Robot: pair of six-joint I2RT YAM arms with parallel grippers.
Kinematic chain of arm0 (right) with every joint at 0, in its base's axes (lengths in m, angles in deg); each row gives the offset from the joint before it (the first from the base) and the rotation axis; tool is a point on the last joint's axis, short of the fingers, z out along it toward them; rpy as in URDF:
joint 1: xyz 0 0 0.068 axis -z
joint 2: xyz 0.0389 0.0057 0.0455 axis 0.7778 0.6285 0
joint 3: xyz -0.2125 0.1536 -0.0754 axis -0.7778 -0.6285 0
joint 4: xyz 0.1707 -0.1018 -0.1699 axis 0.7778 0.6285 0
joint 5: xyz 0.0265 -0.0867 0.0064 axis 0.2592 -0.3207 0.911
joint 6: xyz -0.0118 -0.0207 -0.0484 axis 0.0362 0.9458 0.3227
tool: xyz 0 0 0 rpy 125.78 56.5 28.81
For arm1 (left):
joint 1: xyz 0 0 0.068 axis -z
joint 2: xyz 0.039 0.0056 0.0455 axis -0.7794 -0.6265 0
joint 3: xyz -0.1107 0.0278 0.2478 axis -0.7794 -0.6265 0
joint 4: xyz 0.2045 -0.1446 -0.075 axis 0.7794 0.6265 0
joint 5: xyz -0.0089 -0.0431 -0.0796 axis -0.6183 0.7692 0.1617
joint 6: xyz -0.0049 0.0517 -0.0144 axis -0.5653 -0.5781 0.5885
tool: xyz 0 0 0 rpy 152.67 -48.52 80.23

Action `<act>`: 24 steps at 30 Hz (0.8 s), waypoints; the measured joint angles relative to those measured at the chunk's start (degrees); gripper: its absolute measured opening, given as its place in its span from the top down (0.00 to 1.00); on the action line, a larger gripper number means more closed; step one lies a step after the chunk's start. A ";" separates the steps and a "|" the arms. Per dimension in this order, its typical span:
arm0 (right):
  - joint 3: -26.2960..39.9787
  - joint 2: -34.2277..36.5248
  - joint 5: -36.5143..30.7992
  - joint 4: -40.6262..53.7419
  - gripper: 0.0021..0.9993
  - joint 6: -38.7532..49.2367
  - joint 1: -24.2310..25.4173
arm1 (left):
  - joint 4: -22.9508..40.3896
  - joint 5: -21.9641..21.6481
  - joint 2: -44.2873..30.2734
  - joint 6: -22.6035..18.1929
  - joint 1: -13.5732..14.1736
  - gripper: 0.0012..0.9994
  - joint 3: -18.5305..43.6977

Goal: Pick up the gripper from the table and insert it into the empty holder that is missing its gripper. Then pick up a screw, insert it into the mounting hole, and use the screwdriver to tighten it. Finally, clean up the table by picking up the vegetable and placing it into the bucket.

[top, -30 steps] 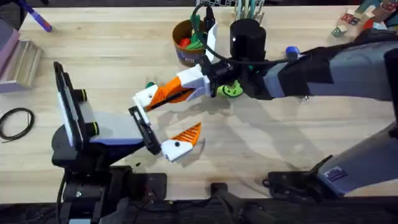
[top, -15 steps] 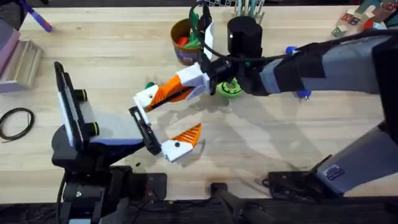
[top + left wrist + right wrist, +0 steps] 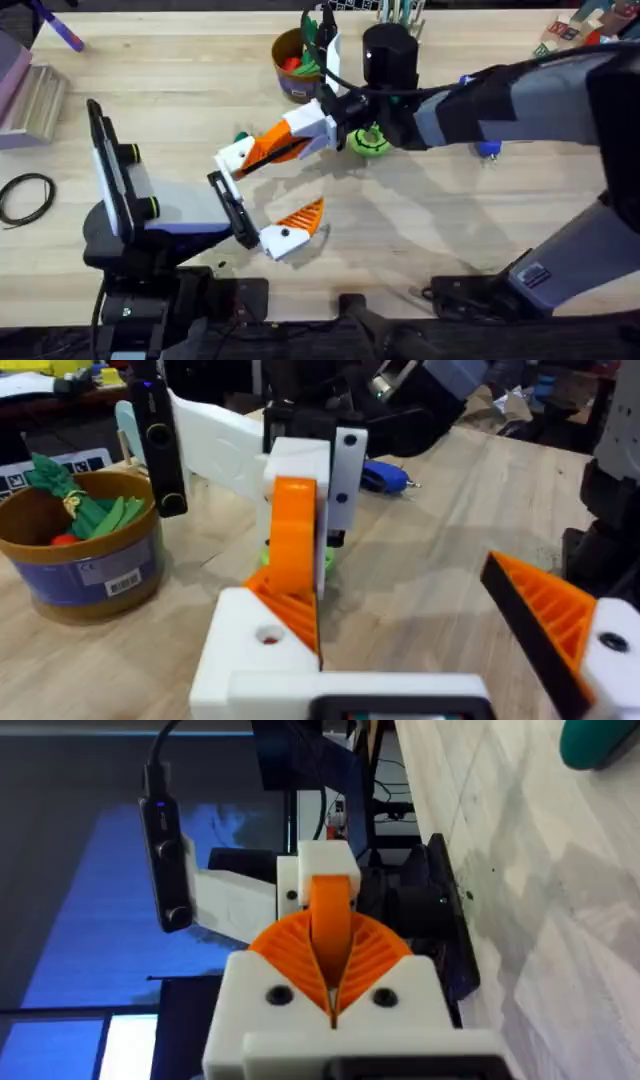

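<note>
- The right gripper [image 3: 330, 982] is clamped on the small orange wedge-shaped plastic gripper finger [image 3: 330, 925], apparently to steer it into the plain white plastic holder block [image 3: 262, 645].
- The left gripper [image 3: 400, 615] has its jaws spread wide, leaving room.
- The finger lies about level, ribbed, its base meeting the holder's end.

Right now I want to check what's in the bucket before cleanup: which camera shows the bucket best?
Left wrist: the bucket shows its rim, blue side and the green contents inside. Overhead catches the bucket from above, partly behind a cable. The right wrist camera points off the table edge.
</note>
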 joint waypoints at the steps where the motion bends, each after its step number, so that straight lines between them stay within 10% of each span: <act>1: 0.03 0.00 0.09 0.00 0.99 0.11 0.04 | 0.00 0.00 0.00 0.00 0.00 0.01 0.00; 24: 0.03 0.00 0.50 0.00 0.99 0.34 -0.23 | 0.01 0.23 0.01 -0.22 0.00 0.01 0.00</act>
